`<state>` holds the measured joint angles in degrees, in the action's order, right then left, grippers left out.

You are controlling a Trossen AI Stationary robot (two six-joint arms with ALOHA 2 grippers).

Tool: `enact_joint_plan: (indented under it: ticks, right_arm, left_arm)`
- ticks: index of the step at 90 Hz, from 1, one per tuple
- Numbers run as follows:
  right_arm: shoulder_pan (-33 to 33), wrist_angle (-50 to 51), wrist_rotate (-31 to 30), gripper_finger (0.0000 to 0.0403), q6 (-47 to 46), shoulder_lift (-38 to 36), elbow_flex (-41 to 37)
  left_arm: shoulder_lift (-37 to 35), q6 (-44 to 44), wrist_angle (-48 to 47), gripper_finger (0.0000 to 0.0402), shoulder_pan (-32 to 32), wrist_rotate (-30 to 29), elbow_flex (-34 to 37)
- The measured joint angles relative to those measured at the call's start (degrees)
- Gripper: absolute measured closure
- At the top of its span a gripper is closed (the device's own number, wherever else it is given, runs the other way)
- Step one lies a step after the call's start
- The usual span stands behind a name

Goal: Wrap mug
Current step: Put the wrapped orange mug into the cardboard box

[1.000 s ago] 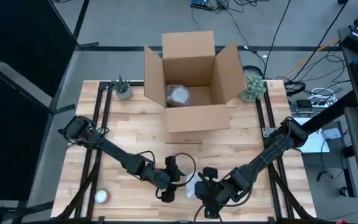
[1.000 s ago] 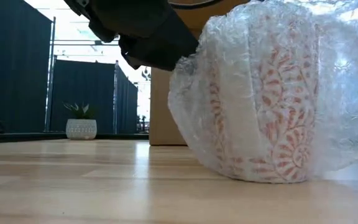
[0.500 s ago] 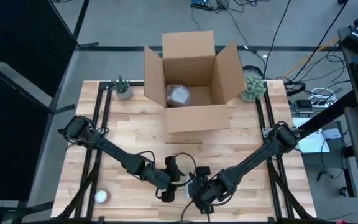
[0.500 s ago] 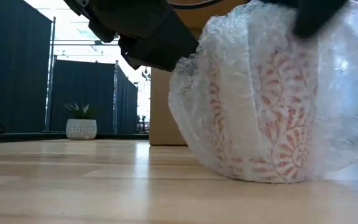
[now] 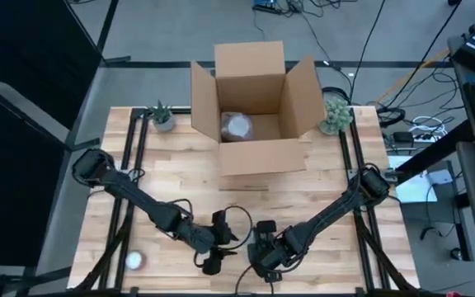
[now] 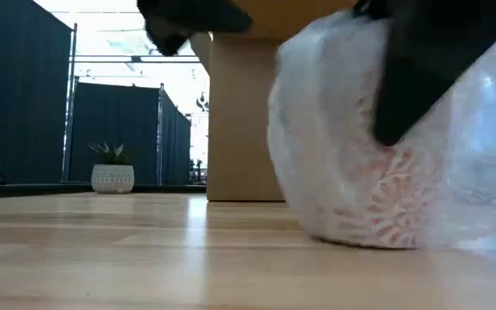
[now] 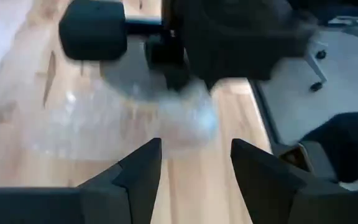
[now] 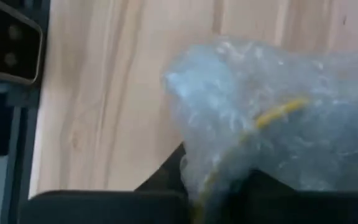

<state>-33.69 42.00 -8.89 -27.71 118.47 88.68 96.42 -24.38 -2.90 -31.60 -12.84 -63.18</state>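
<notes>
Right tool (image 5: 258, 257) down on the wrapped mug (image 6: 386, 164) at the bench's (image 5: 320, 186) near edge, fingers seemingly clamped on the bubble wrap (image 8: 272, 118) (own wrist view shows film bunched right against them, with a yellow strand through it). Left tool (image 5: 213, 262) just beside, on the mug's left, fingers apart and holding nothing, bare wood visible between them in its wrist view.

Mug upright on the bench, red pattern showing through the film, a loose skirt of wrap spreading at its base.

Step in hand, by judgement: closing the wrap round the mug, most of the covering already on. Next move probably calls for gathering the loose film tight against the body while the free tool pins or tucks the tail, with gentle pressure so as not to tip the mug.

Counted: two arms, two tools. One mug in wrap on the bench. One open box (image 5: 254, 107) at the far side, one wrapped bundle (image 5: 238, 126) inside it (contents not discernible). Two small potted plants (image 5: 162, 117), one either side of the box. One small pale round thing (image 5: 134, 261) at the near left corner.
</notes>
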Motion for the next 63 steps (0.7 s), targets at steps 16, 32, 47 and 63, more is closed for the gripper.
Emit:
enact_joint_plan:
  ticks: [16,32,47,63]
  right_arm:
    - [-1.5,0.3,0.2,0.0386,-0.8,-3.4,-0.6]
    - [-3.0,-2.3,0.6,0.0387,-0.5,-12.6,-0.3]
    - [-2.7,-5.2,-1.1,0.0388,4.1,-20.8,-0.5]
    - [-1.9,-12.2,-5.1,0.0388,14.1,-30.3,-0.2]
  left_arm:
    - [-5.5,-3.7,-10.0,0.0219,-2.9,-1.1,0.0]
    - [-10.6,-4.3,-16.5,0.0219,-5.5,-3.4,0.0]
    - [-15.2,-3.8,-19.8,0.0219,-6.7,-4.0,0.0]
    - [-19.2,-2.1,-20.9,0.0219,-6.8,-4.2,0.0]
